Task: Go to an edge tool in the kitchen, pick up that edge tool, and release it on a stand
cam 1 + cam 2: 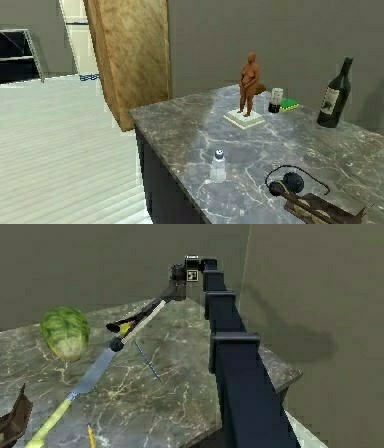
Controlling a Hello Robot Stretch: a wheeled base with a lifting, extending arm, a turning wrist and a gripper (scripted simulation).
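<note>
Arm side view, left to right: green lettuce [65, 330] on the desk [170, 396]; long blade [92, 376] (grey-blue, yellow-green end, likely the piece sought) slanting across the desk; tool [140, 316] at the blade's far end, on the arm [235, 354]. Whether the tool is spread or pressed together, or holds anything, cannot be told. Step judged: pick-up — next calls for a lift clear of the desk, then a stand.
</note>
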